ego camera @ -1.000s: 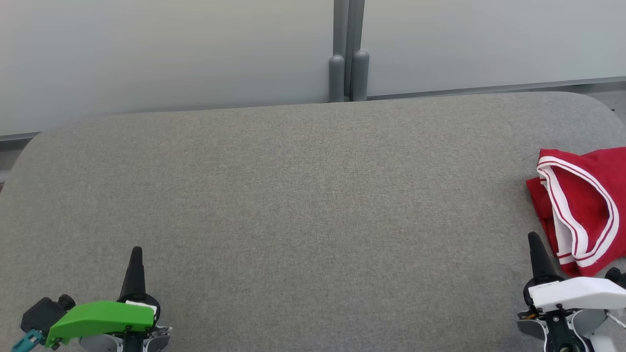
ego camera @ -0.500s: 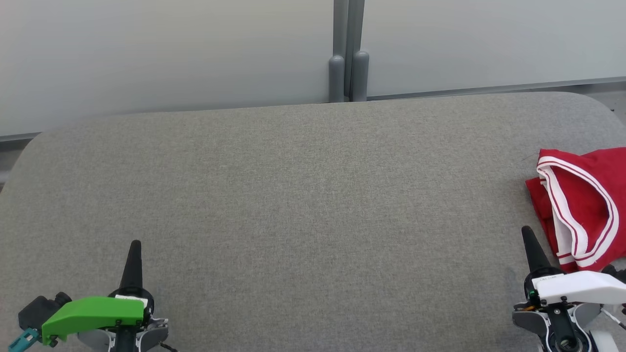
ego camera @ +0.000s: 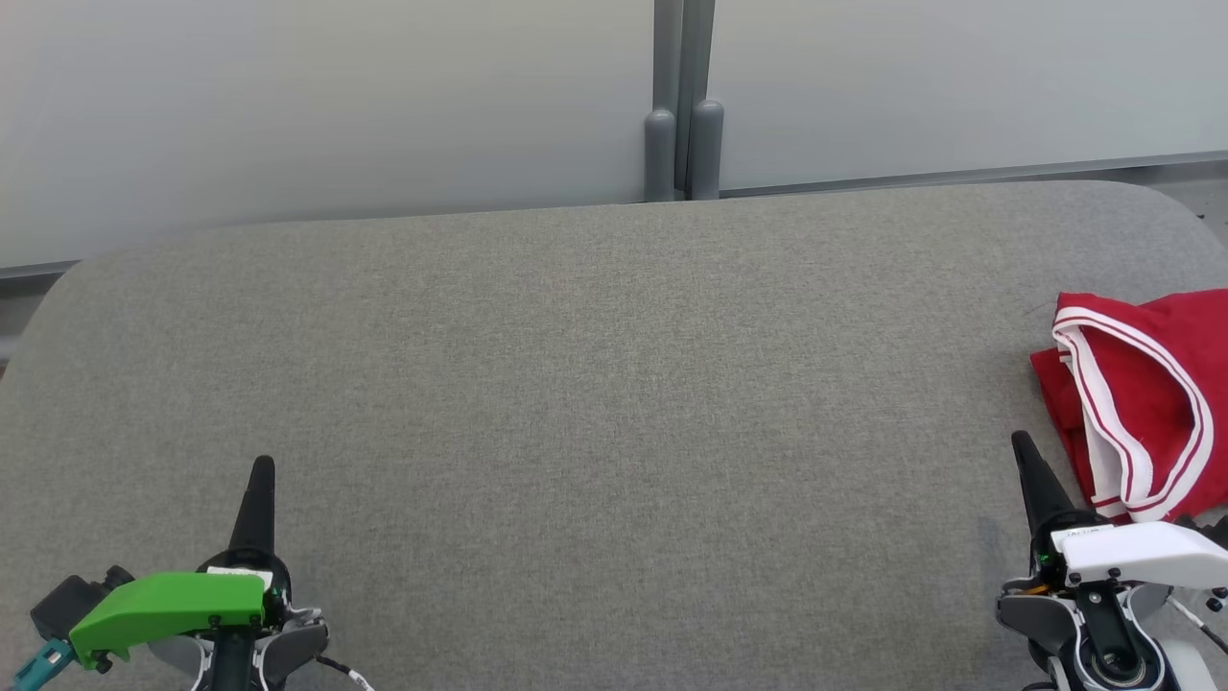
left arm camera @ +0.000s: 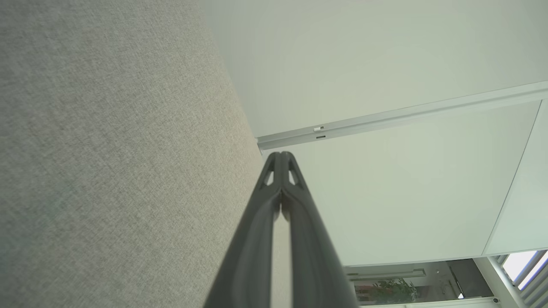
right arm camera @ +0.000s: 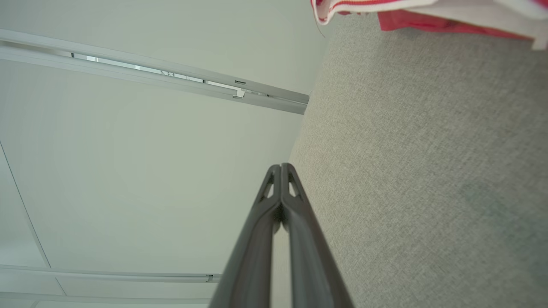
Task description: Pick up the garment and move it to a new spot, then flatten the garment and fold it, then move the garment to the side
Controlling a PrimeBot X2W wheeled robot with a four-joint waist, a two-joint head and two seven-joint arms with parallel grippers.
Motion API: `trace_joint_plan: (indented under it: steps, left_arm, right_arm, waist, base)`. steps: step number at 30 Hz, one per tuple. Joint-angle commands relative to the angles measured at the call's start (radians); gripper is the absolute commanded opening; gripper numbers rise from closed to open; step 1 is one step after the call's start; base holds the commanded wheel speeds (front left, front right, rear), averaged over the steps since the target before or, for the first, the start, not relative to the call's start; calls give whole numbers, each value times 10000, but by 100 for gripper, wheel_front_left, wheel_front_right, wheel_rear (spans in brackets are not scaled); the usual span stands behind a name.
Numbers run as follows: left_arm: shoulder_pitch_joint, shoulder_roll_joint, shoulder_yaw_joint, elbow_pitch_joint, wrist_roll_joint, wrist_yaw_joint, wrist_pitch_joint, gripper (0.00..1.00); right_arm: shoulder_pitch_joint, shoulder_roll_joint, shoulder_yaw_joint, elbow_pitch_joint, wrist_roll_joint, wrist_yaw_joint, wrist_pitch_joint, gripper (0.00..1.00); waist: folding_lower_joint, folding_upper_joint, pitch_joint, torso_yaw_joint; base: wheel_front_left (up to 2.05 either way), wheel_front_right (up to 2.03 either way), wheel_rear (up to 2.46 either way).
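The garment (ego camera: 1146, 408), red with white striped trim, lies folded at the right edge of the grey fabric table (ego camera: 595, 384), partly cut off by the head view's edge. In the right wrist view its edge (right arm camera: 385, 10) shows at the top. My right gripper (ego camera: 1022, 443) is shut and empty, its tips just left of the garment's lower corner, apart from it. Over the table's near left my left gripper (ego camera: 262, 465) is shut and empty, far from the garment. Both wrist views show the fingers pressed together: left gripper (left arm camera: 280, 155), right gripper (right arm camera: 280, 166).
Pale wall panels (ego camera: 336, 96) stand behind the table, with a grey double post (ego camera: 683, 144) at the middle of the far edge. The table's corners are rounded. Bare grey fabric spans the space between my two grippers.
Both grippers have slid forward over the table, their tips higher in the head view; the right one has drawn a little away from the garment's lower left. The garment has not moved.
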Motion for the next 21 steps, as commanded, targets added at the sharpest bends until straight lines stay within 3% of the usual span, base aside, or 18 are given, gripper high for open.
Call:
trace_joint_plan:
  steps: [1,21]
  left_arm:
    - [-203,5,40,-94,-252,-24,53,0]
    - [-382,-7,134,-190,-1738,-29,438,0]
  right_arm:
    - [-197,-69,24,-19,265,7,66,0]
    - [-406,-96,172,50,2077,7,467,0]
  waist:
    - [0,91,-1,0]
    - [0,111,-14,-4]
  base:
    - [0,0,0]
    - [0,0,0]
